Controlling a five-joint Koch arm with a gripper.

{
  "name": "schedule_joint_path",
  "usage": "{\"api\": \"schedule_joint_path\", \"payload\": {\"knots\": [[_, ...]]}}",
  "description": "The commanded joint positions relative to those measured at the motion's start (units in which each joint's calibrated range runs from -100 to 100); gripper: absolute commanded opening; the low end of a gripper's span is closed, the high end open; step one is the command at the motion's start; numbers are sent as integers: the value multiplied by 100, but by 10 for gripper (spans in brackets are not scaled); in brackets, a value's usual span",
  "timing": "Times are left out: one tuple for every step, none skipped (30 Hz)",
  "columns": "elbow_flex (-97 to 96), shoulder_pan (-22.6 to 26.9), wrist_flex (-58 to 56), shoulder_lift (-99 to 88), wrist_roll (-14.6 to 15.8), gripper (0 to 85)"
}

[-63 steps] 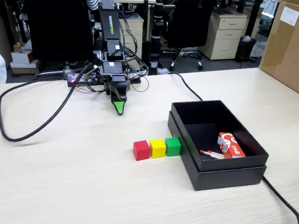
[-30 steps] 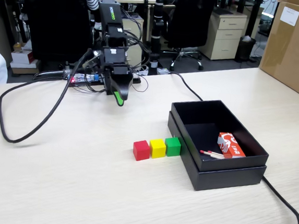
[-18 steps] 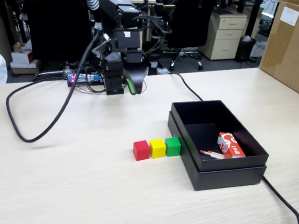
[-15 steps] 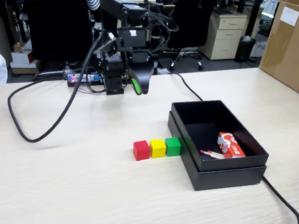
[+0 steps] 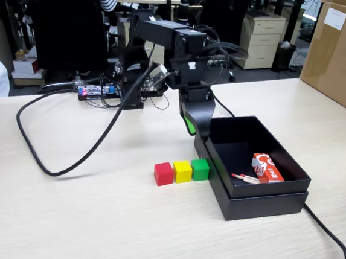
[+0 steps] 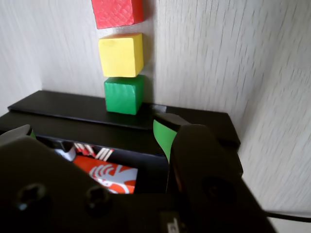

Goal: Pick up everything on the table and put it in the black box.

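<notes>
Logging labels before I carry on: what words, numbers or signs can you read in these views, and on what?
No text reads clearly.
Matchbox inside the black box: white printing on orange-red, too blurred to read in both views.
White label on the brown carton: too small to read.
Red cube, yellow cube, green cube: no markings.
Gripper: small white mark in the wrist view, too small to read.

In the wrist view the red cube (image 6: 117,12) is cut off by the top edge, and the matchbox (image 6: 109,177) is largely hidden behind the claw (image 6: 95,141). In the fixed view the claw's tips are masked against the far-left wall of the black box (image 5: 263,201), so their spacing cannot be judged. The matchsticks (image 5: 245,178) are too thin to be counted. The brown carton (image 5: 343,53) is cropped at the right edge.
</notes>
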Motion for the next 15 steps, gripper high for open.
{"api": "schedule_joint_path", "payload": {"knots": [[448, 34, -59, 51, 15, 479], [439, 34, -85, 154, 15, 479], [430, 34, -85, 258, 15, 479], [430, 34, -85, 338, 20, 479], [439, 34, -85, 407, 20, 479], [466, 34, -85, 510, 24, 479], [493, 34, -85, 613, 29, 479], [557, 34, -85, 740, 39, 479], [611, 34, -85, 866, 39, 479], [657, 34, -85, 969, 39, 479], [702, 34, -85, 1061, 39, 477], [765, 34, -85, 1176, 39, 477], [829, 34, -85, 1279, 34, 477], [929, 34, -85, 1417, 34, 477], [1037, 34, -85, 1566, 34, 476]]}}
